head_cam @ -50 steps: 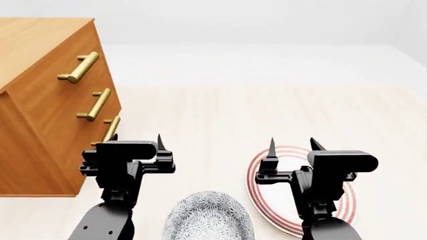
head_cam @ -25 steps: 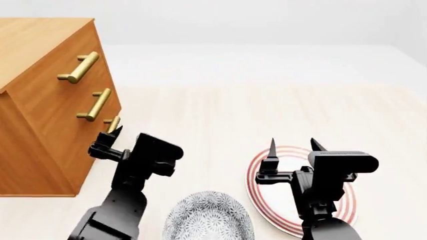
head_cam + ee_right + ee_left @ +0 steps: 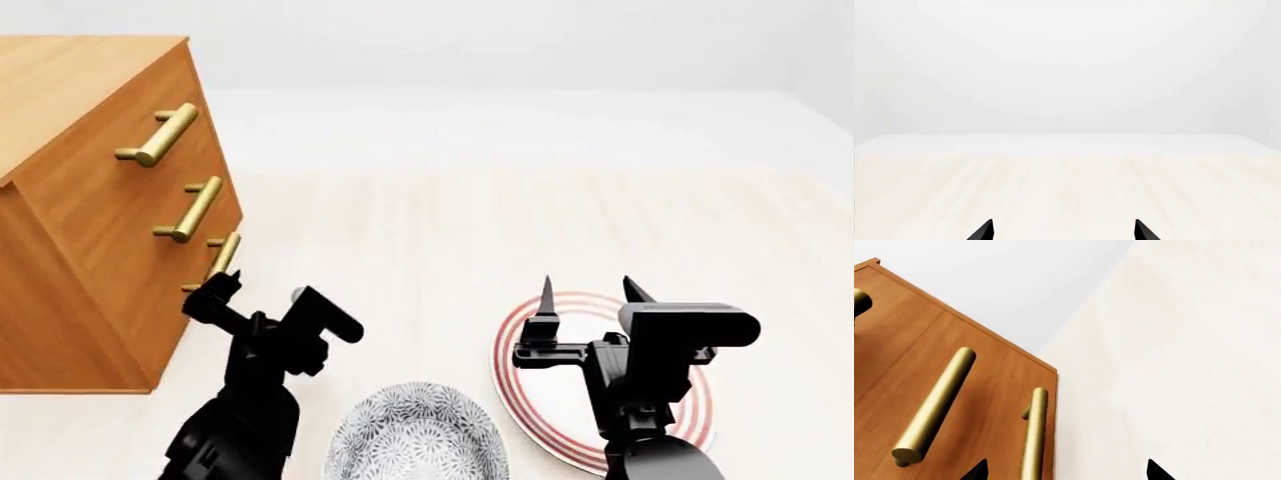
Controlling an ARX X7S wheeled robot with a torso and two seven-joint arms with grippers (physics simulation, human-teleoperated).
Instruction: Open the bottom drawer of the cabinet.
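The cabinet [image 3: 80,200] stands at the left with three brass bar handles. The bottom drawer [image 3: 171,322] is shut flush, and its handle [image 3: 222,257] is the lowest one. My left gripper [image 3: 262,287] is open and turned toward the cabinet front, just below and in front of that handle. In the left wrist view the bottom handle [image 3: 1034,432] lies between the open fingertips, close to one of them, with my left gripper [image 3: 1067,472] not touching it. My right gripper [image 3: 585,290] is open and empty, and it sees only bare floor [image 3: 1062,232].
A white plate with red rings [image 3: 527,400] lies under my right gripper. A grey patterned bowl [image 3: 416,435] sits between my arms. The middle handle [image 3: 937,405] and top handle [image 3: 158,135] are above the bottom one. Pale floor stretches ahead.
My left gripper has swung from facing forward to facing the cabinet and moved toward the bottom handle. The right arm has not moved. The drawers stay shut.
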